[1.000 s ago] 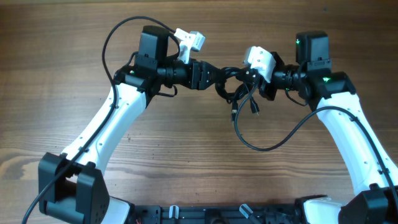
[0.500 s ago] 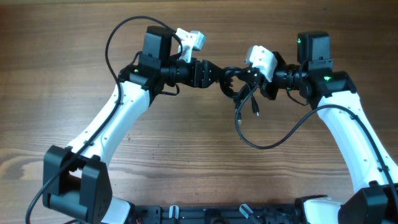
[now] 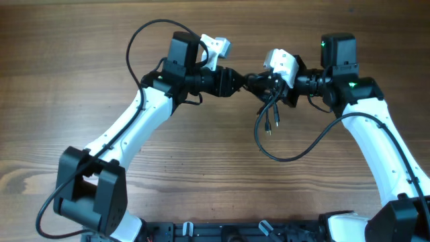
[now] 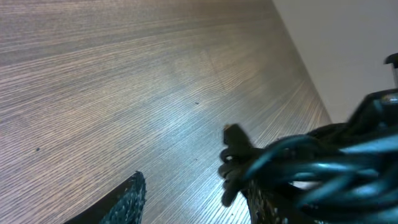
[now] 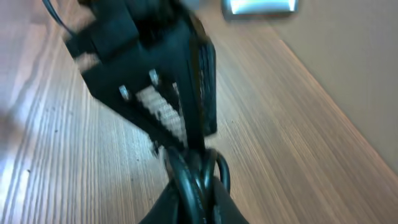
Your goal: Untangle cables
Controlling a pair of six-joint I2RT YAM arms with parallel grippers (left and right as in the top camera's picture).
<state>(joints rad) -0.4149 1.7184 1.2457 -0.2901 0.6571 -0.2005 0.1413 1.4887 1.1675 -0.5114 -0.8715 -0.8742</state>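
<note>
The cables [image 3: 271, 107] form a small black clump held above the table between the two grippers, with two plug ends hanging below it. My right gripper [image 3: 269, 86] is shut on the clump; in the right wrist view several strands of the cables [image 5: 200, 177] run out from between its closed fingers [image 5: 166, 208]. My left gripper [image 3: 250, 81] is right at the clump's left side. In the left wrist view the left gripper [image 4: 199, 208] is open, bare wood shows in the gap, and the cables [image 4: 311, 163] lie over its right finger [image 4: 270, 205].
A thicker black wire [image 3: 289, 158] loops over the wooden table [image 3: 201, 175] from under the clump to the right arm [image 3: 376, 148]. Another wire [image 3: 134, 40] arcs behind the left arm [image 3: 127, 128]. The table's right edge [image 4: 305, 74] shows in the left wrist view.
The left arm has swung right, bringing its gripper up against the clump. The clump looks tighter and the plug ends hang a little further right. The right arm has stayed put.
</note>
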